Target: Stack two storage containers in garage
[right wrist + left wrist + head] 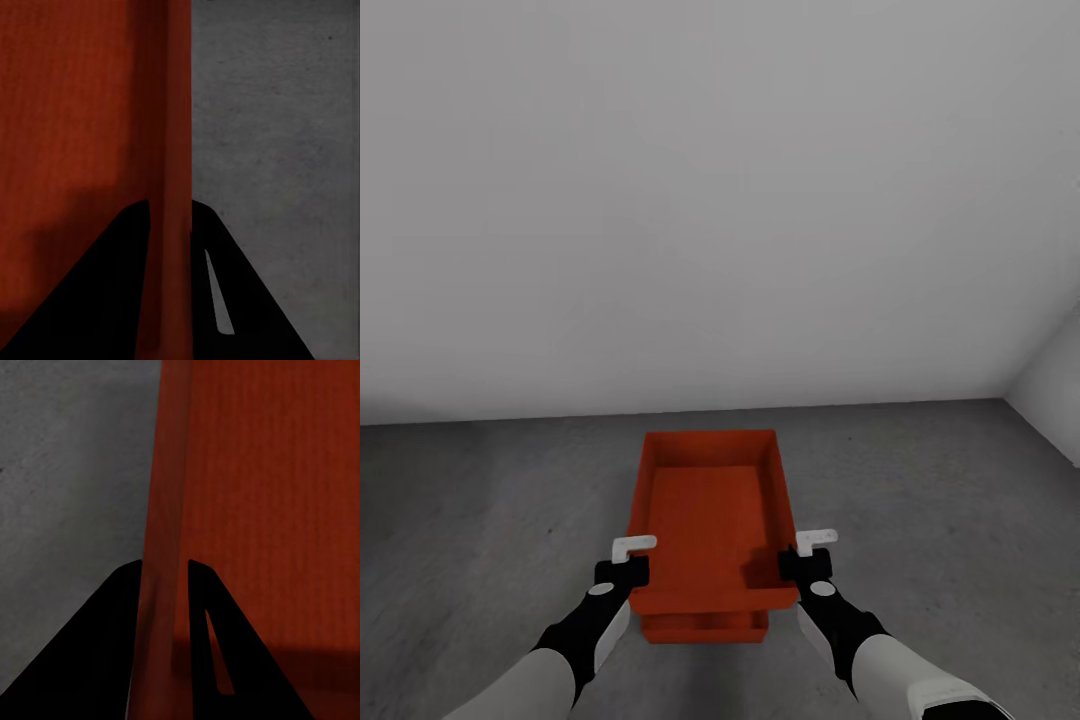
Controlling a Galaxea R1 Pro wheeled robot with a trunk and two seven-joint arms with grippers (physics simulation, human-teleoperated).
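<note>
In the head view, one orange-red lidless storage container (705, 500) is held between both arms. A second storage container (705, 628) peeks out beneath its near end and rests on the dark grey concrete floor (480, 500). I cannot tell whether the two touch. My left gripper (622, 570) is shut on the upper container's left wall, and my right gripper (803, 562) is shut on its right wall. In the left wrist view the left gripper (164, 564) straddles the thin orange wall (270, 495). The right gripper (170, 202) does the same on its wall (67, 112).
A plain white wall (710, 200) stands just behind the containers. Another white wall (1055, 390) meets it at the right corner. Bare speckled concrete spreads to both sides of the containers.
</note>
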